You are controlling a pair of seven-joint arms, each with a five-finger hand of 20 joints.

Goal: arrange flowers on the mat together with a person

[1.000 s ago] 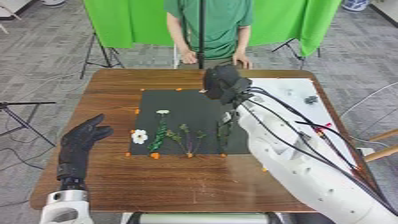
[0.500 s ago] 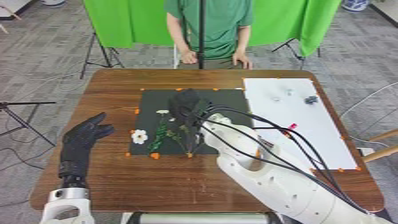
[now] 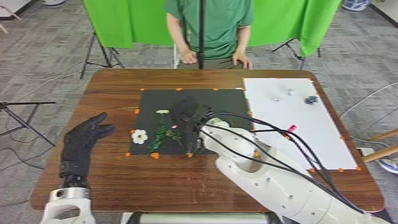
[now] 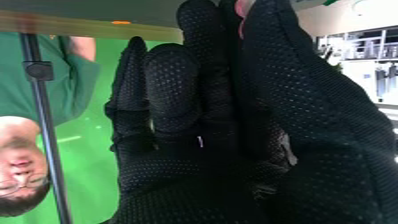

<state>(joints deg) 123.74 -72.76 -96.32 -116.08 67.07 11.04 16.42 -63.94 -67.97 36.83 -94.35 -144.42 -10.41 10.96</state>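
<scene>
My right hand (image 3: 185, 111) is over the middle of the dark mat (image 3: 229, 96), covering part of the stems there. In the right wrist view my right hand (image 4: 200, 145) has its thumb against its fingers, with a thin pink flower part (image 4: 241, 9) pinched near the tips. Left of the hand, a green leafy stem (image 3: 160, 132) with a small white bloom (image 3: 163, 111) lies on the mat, beside a white flower (image 3: 139, 136). Another leafy stem (image 3: 174, 134) is partly hidden. My left hand (image 3: 86, 136) is held raised and open off the mat's left side.
A white sheet (image 3: 271, 112) at the right bears a grey-blue flower (image 3: 311, 100), small pale pieces (image 3: 290, 92) and a pink-red piece (image 3: 291, 128). My right forearm crosses its near left part. A dark pole stands beyond the table's far edge.
My right hand has moved left and nearer from the mat's far right corner to its middle, uncovering pale pieces on the white sheet. My left hand has barely moved.
</scene>
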